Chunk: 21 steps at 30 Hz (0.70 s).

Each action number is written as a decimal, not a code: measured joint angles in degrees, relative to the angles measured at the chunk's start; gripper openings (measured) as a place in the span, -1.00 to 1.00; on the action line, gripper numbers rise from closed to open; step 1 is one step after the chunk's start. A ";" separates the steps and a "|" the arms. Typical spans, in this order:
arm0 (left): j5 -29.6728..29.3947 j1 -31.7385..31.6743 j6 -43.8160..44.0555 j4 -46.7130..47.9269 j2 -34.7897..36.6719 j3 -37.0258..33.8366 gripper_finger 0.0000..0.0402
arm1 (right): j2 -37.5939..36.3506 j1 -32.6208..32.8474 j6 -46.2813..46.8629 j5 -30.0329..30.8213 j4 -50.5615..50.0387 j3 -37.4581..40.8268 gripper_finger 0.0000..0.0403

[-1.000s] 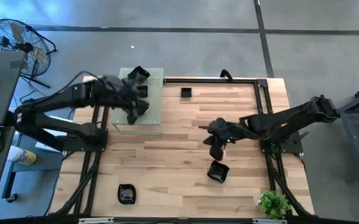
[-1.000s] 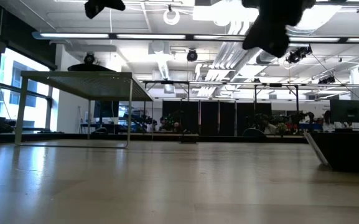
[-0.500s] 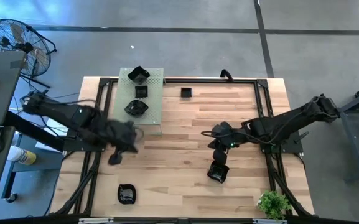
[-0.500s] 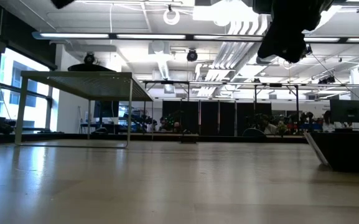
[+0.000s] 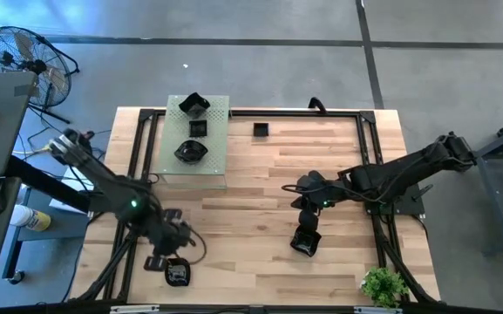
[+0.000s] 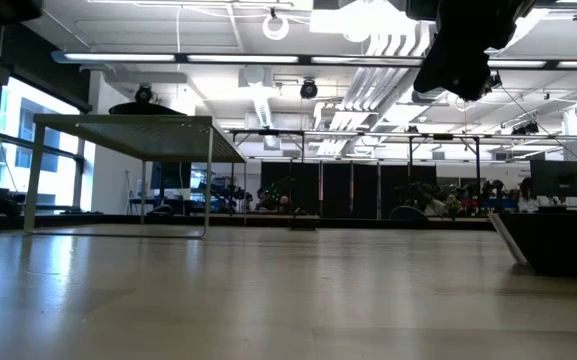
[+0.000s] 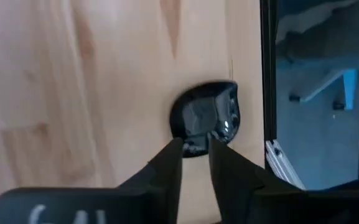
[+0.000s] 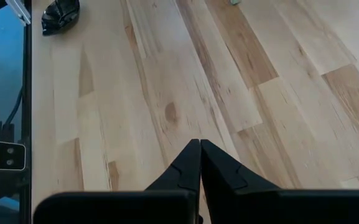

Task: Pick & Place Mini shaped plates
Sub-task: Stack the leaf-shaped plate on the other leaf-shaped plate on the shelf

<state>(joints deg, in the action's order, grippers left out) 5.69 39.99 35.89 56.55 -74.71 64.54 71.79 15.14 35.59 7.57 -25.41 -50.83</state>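
Three glossy black plates (image 5: 190,151) lie on the pale green board (image 5: 217,144) at the table's far left. A tiny square plate (image 5: 261,131) rests on the wood beside it. My left gripper (image 5: 158,262) hovers at the near left, just beside a wavy-rimmed plate (image 5: 177,274). In the left wrist view its fingers (image 7: 195,146) stand narrowly open above that plate (image 7: 207,115). My right gripper (image 5: 304,220) is shut (image 8: 199,144) and raised (image 6: 458,50), next to another plate (image 5: 306,243) lying on the table.
A black frame (image 5: 369,157) runs around the table. A small green plant (image 5: 382,284) stands at the near right corner. A fan (image 5: 24,52) and a desk sit off the table's left. Bare wood lies between the two arms.
My left gripper has swung from over the green board toward the near edge and now hovers by the near-left plate. A third plate shows on the board where it stood. My right gripper has moved slightly toward the near edge and then held still.
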 joint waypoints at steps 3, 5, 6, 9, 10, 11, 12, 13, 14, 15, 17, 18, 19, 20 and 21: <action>2.98 2.21 2.31 -5.59 -3.07 -2.17 -0.50 | 0.00 0.00 -0.02 0.00 0.03 0.00 -0.98; 4.28 4.02 4.46 -11.29 -3.87 -5.02 -0.47 | 0.00 0.00 -0.02 0.00 0.03 0.00 -0.98; 4.27 4.90 5.84 -13.87 -3.91 -6.69 -0.47 | 0.00 0.00 -0.02 0.00 0.05 0.00 -0.98; 3.65 6.73 9.98 -19.34 -3.95 -12.20 -0.48 | 0.00 0.00 -0.04 -0.02 0.07 0.00 -0.97; 3.09 6.98 11.05 -20.04 -3.97 -13.79 -0.48 | 0.00 0.00 -0.09 0.00 0.13 0.00 -0.97; 2.46 7.09 11.97 -20.84 -3.98 -15.23 -0.48 | 0.00 0.00 -0.33 -0.01 0.16 0.00 -0.97; 1.97 7.04 12.52 -22.20 -3.96 -16.73 -0.48 | 0.00 0.00 -0.69 0.00 0.20 0.00 -0.97; 1.84 6.89 12.95 -23.51 -3.96 -18.14 -0.48 | 0.01 0.00 -0.99 -0.01 0.34 0.00 -0.98; 1.69 6.88 13.34 -24.56 -3.96 -19.50 -0.48 | 0.02 0.00 -1.06 -0.02 0.58 0.00 -0.98; 1.58 6.86 13.94 -25.81 -3.96 -20.71 -0.48 | 0.02 0.00 -1.07 -0.02 0.82 0.00 -0.98; 1.64 6.88 14.37 -29.46 -3.98 -22.49 -0.48 | 0.02 0.00 -1.09 -0.02 1.25 0.00 -0.99; 1.65 6.92 14.37 -30.92 -3.96 -23.17 -0.48 | 0.02 0.00 -1.09 -0.02 1.48 0.00 -0.98; 1.60 6.92 14.35 -31.86 -3.96 -23.89 -0.48 | 0.02 0.00 -1.08 -0.02 1.76 0.00 -0.98; 1.42 6.92 14.37 -31.90 -3.96 -24.51 -0.48 | 0.02 0.00 -1.01 -0.01 2.03 0.00 -0.97; 1.01 6.92 14.49 -31.57 -3.96 -25.09 -0.48 | 0.02 0.00 -1.01 0.00 2.29 0.00 -0.97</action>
<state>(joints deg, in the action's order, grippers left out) 6.70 46.92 50.38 24.98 -78.67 39.45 71.81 15.14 34.59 7.57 -23.12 -50.83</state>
